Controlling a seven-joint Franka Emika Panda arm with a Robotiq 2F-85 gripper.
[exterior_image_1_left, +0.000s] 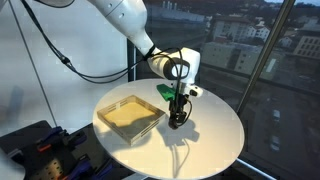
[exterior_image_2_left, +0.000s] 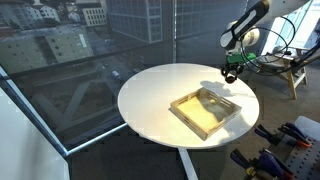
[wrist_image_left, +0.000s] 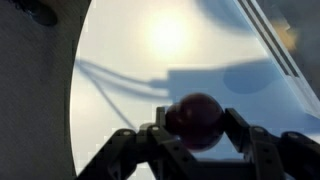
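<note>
Pinched between the fingers of the gripper (wrist_image_left: 196, 130), low centre of the wrist view: a dark red ball (wrist_image_left: 195, 114). Round, so no long axis or pointing direction to tell. No label or writing readable on it. Held low over the round white table (exterior_image_1_left: 215, 142), right of centre in an exterior view, just beside the right corner of the shallow tray (exterior_image_1_left: 113, 104). Not touching the tabletop.

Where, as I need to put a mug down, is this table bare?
The table is bare in the wide stretch between the tray and the rim toward the windows; narrower strips run along the tray's other sides. It is crowded by the tray's corner, where the gripper holds a ball.
</note>
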